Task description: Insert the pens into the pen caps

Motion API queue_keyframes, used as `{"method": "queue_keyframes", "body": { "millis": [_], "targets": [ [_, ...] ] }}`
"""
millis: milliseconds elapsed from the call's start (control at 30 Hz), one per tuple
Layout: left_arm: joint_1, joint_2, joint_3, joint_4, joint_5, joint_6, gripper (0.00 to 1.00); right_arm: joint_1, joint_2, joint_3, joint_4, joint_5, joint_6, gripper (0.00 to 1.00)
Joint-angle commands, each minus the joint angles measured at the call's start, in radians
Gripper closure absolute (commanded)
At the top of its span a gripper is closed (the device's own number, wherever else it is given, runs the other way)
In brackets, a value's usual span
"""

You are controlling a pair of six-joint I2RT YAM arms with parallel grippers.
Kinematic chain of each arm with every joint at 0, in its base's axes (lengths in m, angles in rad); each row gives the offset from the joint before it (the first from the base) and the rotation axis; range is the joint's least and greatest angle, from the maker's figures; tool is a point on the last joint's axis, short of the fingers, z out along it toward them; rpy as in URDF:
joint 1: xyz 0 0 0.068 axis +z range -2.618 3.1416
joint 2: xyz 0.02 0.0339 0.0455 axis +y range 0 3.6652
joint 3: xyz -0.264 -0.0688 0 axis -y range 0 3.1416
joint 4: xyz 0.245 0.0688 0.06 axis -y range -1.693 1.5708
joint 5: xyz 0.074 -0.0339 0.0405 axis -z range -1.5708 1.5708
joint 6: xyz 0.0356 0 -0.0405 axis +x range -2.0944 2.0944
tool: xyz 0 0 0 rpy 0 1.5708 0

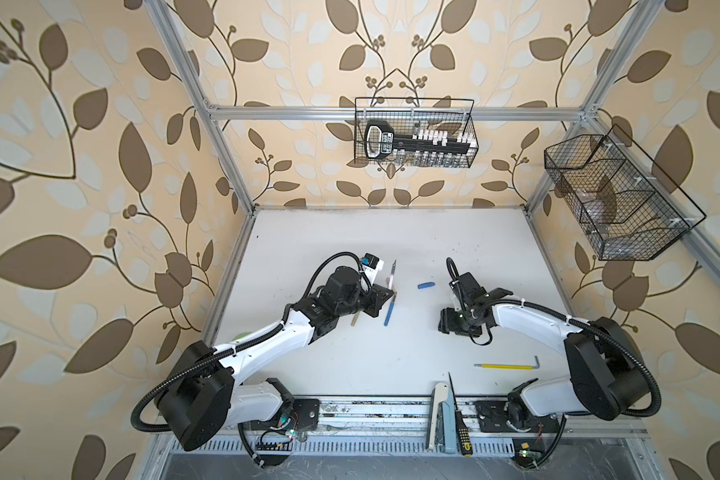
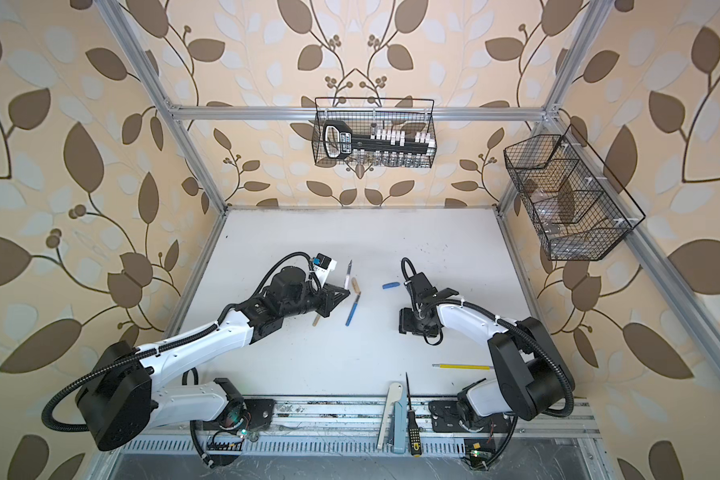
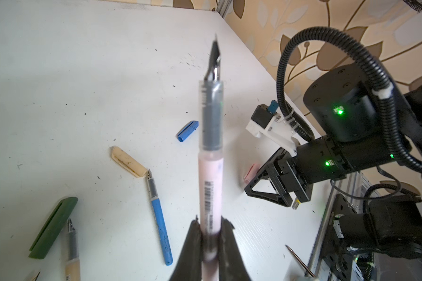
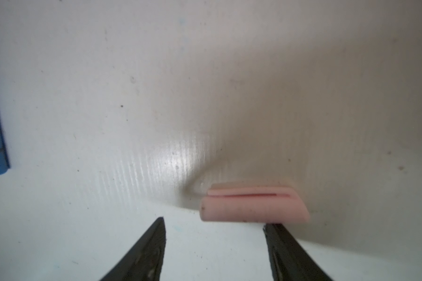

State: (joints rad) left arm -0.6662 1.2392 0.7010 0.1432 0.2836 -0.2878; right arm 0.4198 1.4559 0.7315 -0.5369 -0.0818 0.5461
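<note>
Near the middle of the white tabletop (image 1: 391, 232), the left end effector (image 3: 210, 220) is clenched on the rear end of the pink pen (image 3: 210, 185), which sticks straight out from the fingers with its dark nib leading; in both top views the nib points toward the back wall. The right end effector (image 4: 213, 222) points down at the tabletop with its jaws spread wide and nothing between them. The pink cap (image 4: 253, 206) lies on its side, clip uppermost, just beyond the fingertips and crosswise to them; whether one tip touches it cannot be told. Between the two arms, the blue cap (image 1: 426, 285) lies alone on the tabletop, apart from both end effectors. The blue pen (image 1: 389, 309) lies flat just beside the left end effector, nib toward the back, and the tan cap (image 3: 129, 161) lies close to that nib, its open end nearly meeting it. In the left wrist view the green cap (image 3: 53, 228) and the tan pen (image 3: 72, 258) lie side by side, near each other, under that arm. A yellow rod (image 1: 504, 365) lies near the right arm's base, well apart from the pens, and a screwdriver (image 1: 460, 424) rests across the front rail.
</note>
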Motion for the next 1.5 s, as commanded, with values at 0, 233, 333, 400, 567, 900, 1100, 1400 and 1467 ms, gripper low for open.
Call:
{"method": "queue_keyframes", "body": {
  "millis": [0,233,333,400,567,900,1100,1400,1467],
  "targets": [
    [0.005,-0.031,0.009,0.021,0.005,0.016,1.00,-0.015,0.057,0.040,0.019,0.026,-0.036,0.34],
    [0.005,-0.022,0.011,0.027,0.015,0.010,1.00,-0.014,0.132,0.120,0.011,0.019,-0.068,0.34],
    [0.005,-0.017,0.009,0.032,0.022,0.007,1.00,-0.012,0.148,0.142,-0.031,0.038,-0.080,0.35],
    [0.004,-0.014,0.011,0.032,0.027,0.007,1.00,-0.013,0.153,0.154,-0.074,0.056,-0.094,0.36],
    [0.003,-0.008,0.011,0.036,0.040,0.008,1.00,-0.014,0.177,0.190,-0.154,0.101,-0.135,0.41],
    [0.003,0.001,0.009,0.053,0.065,0.010,1.00,0.008,0.246,0.196,-0.152,0.131,-0.162,0.60],
    [0.003,0.025,0.011,0.070,0.089,0.007,1.00,0.012,0.257,0.188,-0.126,0.124,-0.159,0.76],
    [-0.011,0.079,0.017,0.111,0.140,-0.002,1.00,0.010,0.092,0.133,0.007,0.154,-0.128,0.83],
    [-0.026,0.098,0.024,0.119,0.152,-0.002,1.00,0.000,0.034,0.108,0.066,0.118,-0.118,0.83]
  ]
}}
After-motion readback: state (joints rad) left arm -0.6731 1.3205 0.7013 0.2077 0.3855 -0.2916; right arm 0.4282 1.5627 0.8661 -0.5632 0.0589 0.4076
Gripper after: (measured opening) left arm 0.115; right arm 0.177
